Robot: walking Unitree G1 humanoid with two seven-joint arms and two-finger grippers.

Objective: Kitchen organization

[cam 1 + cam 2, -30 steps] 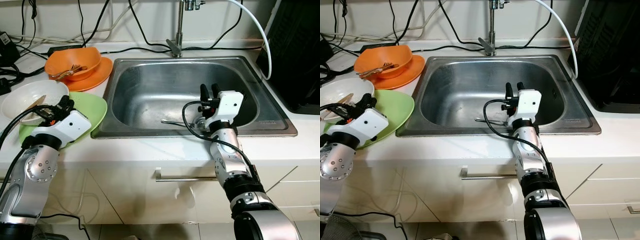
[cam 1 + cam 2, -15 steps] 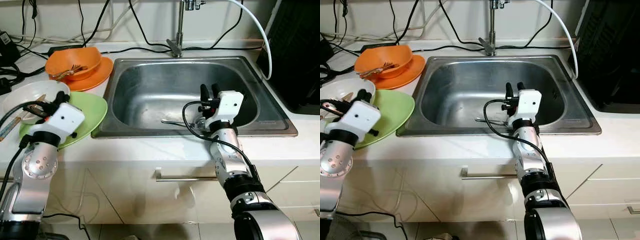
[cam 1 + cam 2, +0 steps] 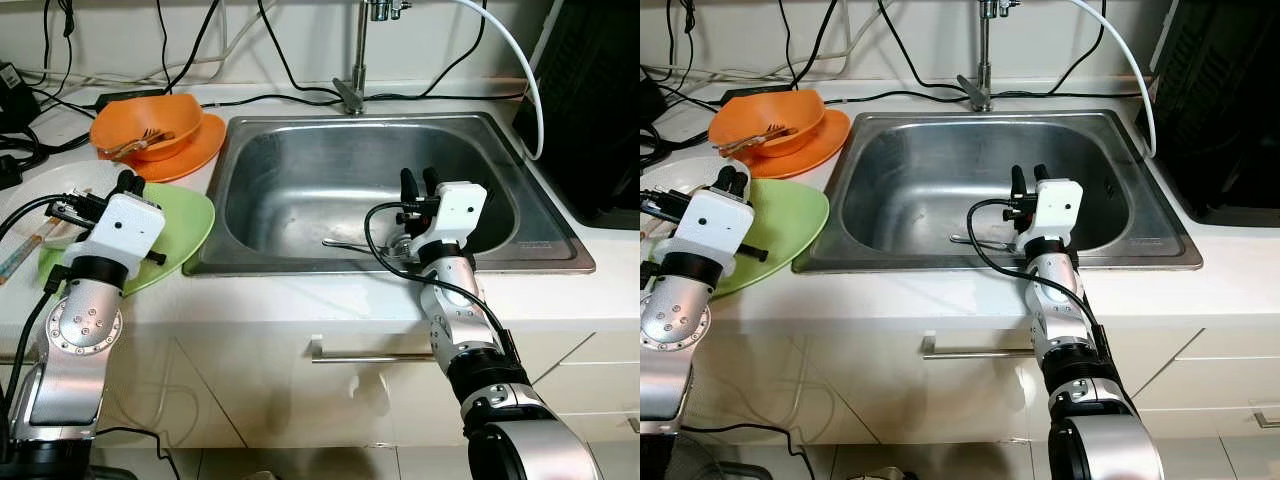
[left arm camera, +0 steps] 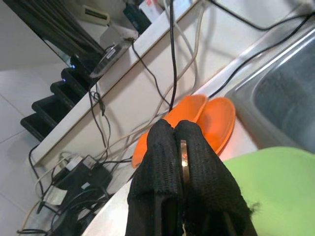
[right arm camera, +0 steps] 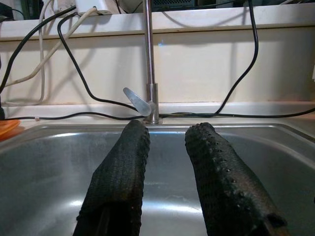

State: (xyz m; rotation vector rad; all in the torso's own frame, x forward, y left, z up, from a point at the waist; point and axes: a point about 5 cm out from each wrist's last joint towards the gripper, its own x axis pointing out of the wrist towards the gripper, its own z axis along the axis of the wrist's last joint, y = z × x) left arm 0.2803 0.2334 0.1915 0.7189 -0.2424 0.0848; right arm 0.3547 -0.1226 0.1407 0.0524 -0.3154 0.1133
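Left of the sink (image 3: 300, 150), the left gripper (image 4: 181, 147) pinches a thin utensil (image 4: 183, 162) over the green plate (image 3: 185, 225); the right gripper (image 5: 167, 177), jaws spread, waits above the basin; stacked dishes remain unsorted.

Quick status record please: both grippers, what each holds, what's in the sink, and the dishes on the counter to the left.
left gripper: over the green plate, fingers shut on a thin metal utensil; which utensil, cannot tell
right gripper: above the sink's front part, fingers open, holding nothing
sink: a metal utensil lies on the bottom near the front wall
left counter: orange bowl with cutlery in it, sitting on an orange plate; white dish on the green plate
faucet: behind the sink
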